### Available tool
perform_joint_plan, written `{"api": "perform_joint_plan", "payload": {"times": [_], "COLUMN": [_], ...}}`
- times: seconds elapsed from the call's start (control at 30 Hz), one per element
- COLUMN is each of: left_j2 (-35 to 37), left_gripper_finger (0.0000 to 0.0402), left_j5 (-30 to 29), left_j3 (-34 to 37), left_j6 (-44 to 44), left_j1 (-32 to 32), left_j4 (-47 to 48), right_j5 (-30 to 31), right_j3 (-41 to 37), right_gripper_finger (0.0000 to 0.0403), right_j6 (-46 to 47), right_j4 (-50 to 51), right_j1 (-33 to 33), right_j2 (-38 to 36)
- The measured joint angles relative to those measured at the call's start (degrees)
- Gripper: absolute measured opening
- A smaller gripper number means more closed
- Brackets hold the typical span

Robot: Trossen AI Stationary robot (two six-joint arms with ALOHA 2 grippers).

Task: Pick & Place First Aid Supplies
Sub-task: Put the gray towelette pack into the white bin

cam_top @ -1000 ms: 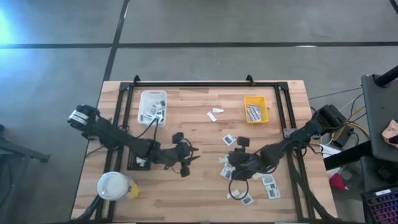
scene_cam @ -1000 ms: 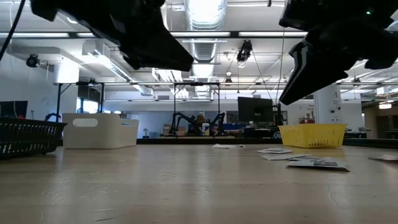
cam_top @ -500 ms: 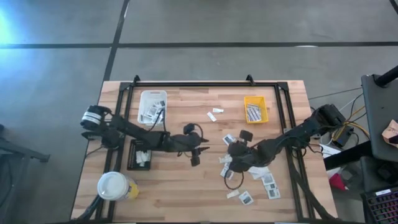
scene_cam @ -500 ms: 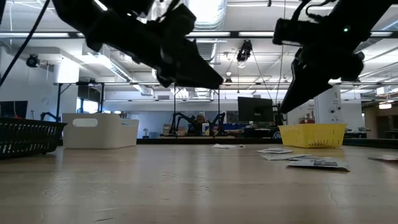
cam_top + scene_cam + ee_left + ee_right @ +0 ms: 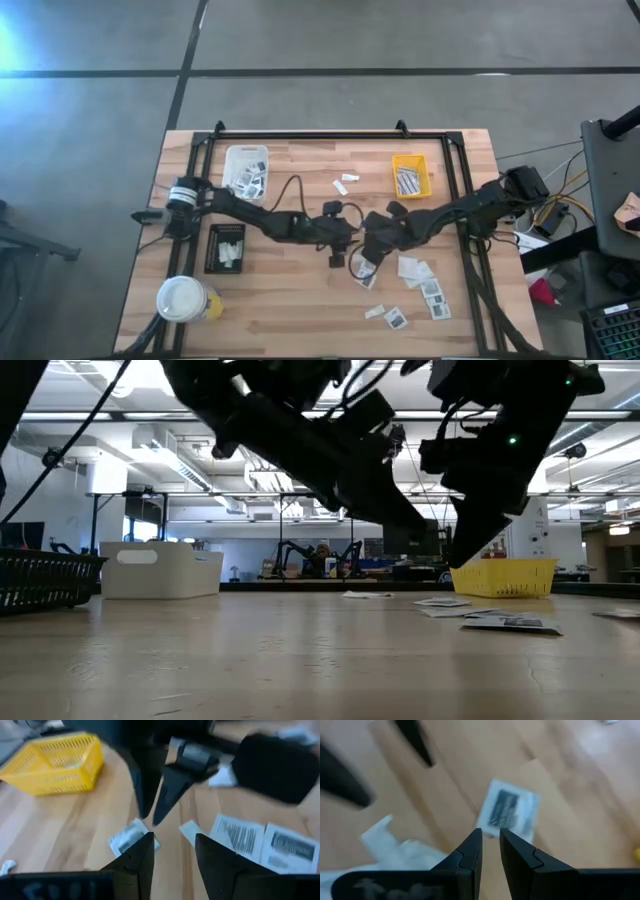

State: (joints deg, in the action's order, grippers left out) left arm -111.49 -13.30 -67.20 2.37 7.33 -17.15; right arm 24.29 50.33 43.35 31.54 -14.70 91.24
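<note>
First aid supplies lie loose on the wooden table's right half: flat white packets [image 5: 410, 268] with grey print, and small white pieces [image 5: 341, 187] farther back. My left gripper [image 5: 172, 847] reaches to the table's middle [image 5: 345, 245], open and holding nothing. It points at my right gripper's fingers [image 5: 165, 790], which stand over a packet [image 5: 131, 836]. My right gripper [image 5: 490, 845] slants down at mid-table [image 5: 363, 258]. Its fingers are a narrow gap apart with nothing between them, just short of a printed packet [image 5: 512, 812] lying flat on the wood.
A yellow tray [image 5: 411, 176] stands at the back right, a white tray [image 5: 246, 172] at the back left and a black tray [image 5: 226, 247] at the left. A white-topped yellow cup [image 5: 185, 298] is at the near left corner. More packets [image 5: 432, 292] lie near the right edge.
My left gripper has swept toward the table's right, sinking a little and rolling, from beside the black tray to mid-table. My right gripper has moved toward the table's back and rolled, so the two grippers now stand close together over the packets.
</note>
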Motion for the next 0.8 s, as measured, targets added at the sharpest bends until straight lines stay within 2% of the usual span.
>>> {"api": "perform_joint_plan", "payload": {"times": [0.2,0.33,0.47,0.63,0.8], "left_j2": [-0.28,0.46,1.41,3.72,4.81], "left_gripper_finger": [0.0139,0.0139,0.0140,0.0140,0.0140], "left_j5": [-1.22,-7.37,-11.75,-12.33,-12.24], "left_j3": [-1.88,-1.85,-1.77,-1.73,-0.89], "left_j6": [-0.02,-0.54,-3.32,-4.99,-3.77], "left_j1": [0.00,0.02,0.00,0.00,0.00], "left_j4": [8.57,14.31,21.45,28.13,29.86], "right_j5": [-0.15,2.86,3.09,2.67,2.66], "right_j3": [-0.10,-1.63,-3.48,-5.09,-5.35], "right_gripper_finger": [0.0063,0.0063,0.0063,0.0063,0.0063], "right_j6": [-0.64,-0.54,2.62,3.41,3.30], "right_j4": [-0.14,-0.17,-0.53,-4.44,-6.34], "right_j1": [-0.40,0.61,2.22,3.46,4.16], "right_j2": [0.00,0.00,0.00,0.02,1.32]}}
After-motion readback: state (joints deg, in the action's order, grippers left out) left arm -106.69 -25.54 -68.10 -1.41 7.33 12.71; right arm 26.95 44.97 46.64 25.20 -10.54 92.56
